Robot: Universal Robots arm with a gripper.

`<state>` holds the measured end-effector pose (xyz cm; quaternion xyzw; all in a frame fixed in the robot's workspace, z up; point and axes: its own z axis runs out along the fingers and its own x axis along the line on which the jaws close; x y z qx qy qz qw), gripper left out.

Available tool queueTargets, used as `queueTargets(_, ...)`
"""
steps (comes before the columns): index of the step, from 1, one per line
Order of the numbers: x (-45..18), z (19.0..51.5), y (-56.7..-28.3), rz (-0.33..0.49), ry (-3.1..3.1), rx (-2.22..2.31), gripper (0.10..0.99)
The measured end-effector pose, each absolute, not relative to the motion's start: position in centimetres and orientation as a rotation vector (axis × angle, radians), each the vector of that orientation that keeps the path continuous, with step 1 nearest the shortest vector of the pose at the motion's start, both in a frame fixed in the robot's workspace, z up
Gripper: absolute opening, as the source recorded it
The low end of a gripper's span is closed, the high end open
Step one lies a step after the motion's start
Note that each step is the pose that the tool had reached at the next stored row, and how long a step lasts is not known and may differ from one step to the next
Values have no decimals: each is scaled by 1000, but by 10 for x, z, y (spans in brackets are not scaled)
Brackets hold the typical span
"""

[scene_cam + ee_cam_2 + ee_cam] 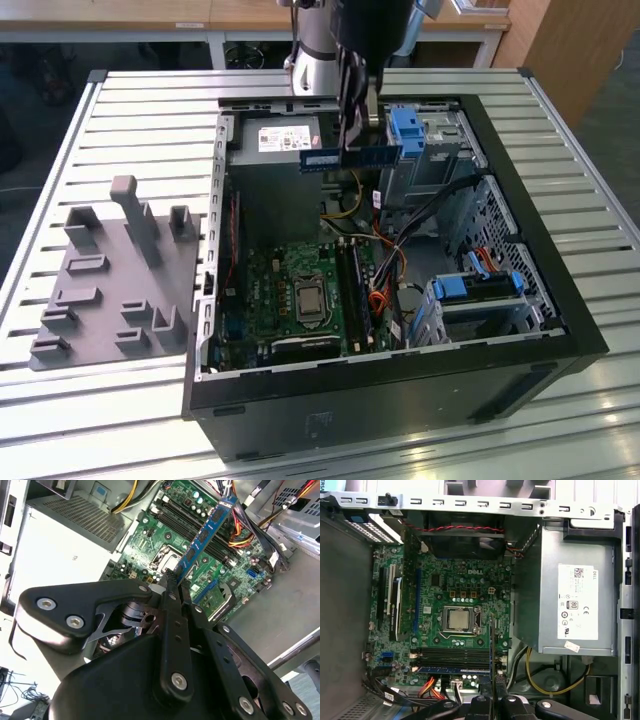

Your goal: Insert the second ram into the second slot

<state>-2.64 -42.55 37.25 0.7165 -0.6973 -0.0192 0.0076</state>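
Observation:
My gripper (358, 140) is shut on the second ram (352, 157), a thin blue stick with a small white label. I hold it level above the rear of the open computer case (560, 300), well above the motherboard (290, 310). In the second wrist view the ram (207, 532) reaches out from the gripper (175, 577) over the board. In the first wrist view it appears edge-on (492, 650), crossing the long black memory slots (455, 653). A blue stick (452, 669) sits in the slot beside them. Which slot is the second slot I cannot tell.
The grey power supply (275, 140) lies beside the ram, and blue drive cages (405, 125) (480, 285) stand on the exterior view's right. Coloured cables (385, 270) run close to the slots. A grey fixture plate (110, 280) rests on the slatted table (120, 100).

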Motion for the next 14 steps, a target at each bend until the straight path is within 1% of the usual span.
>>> queueTargets(14,-26,372,-428,-61,-2233,2189,137)
